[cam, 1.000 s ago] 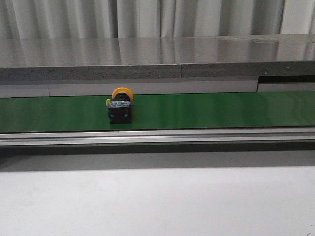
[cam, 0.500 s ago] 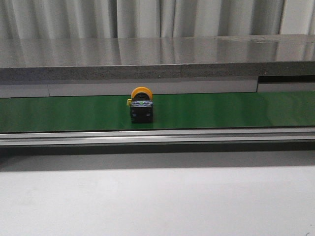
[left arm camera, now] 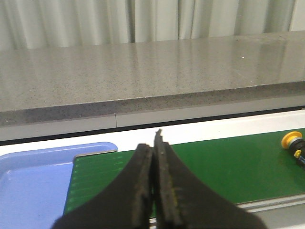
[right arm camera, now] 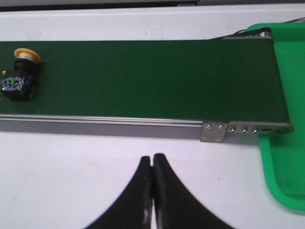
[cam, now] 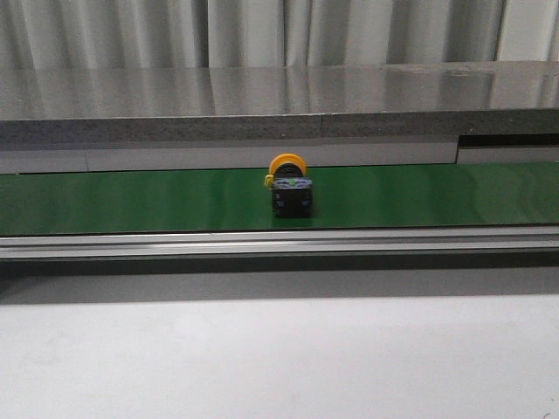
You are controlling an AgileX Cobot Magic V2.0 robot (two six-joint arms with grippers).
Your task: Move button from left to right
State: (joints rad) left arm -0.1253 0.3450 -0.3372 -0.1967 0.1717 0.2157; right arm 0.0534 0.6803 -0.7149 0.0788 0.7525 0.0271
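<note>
Button (cam: 290,190) has ridden rightward along the green conveyor belt (cam: 419,196) to about mid-belt, untouched by me. Both my left pincer (left arm camera: 153,157) and right pincer (right arm camera: 152,167) are pressed together, empty. Green tray (right arm camera: 281,157) waits beyond the belt's right end.

A green conveyor belt (cam: 131,199) is seen running across the front view, bordered along its near edge by a metal side rail (cam: 279,243). A white worktop (cam: 279,358) lies in front of it. Behind the belt, a grey speckled stone ledge (cam: 262,100) is noted, backed by pale pleated curtains (cam: 113,33). A blue tray (left arm camera: 33,179) is observed at one belt end, and a green tray (right arm camera: 286,162) at the other end, beside a bolted end bracket (right arm camera: 213,131).
</note>
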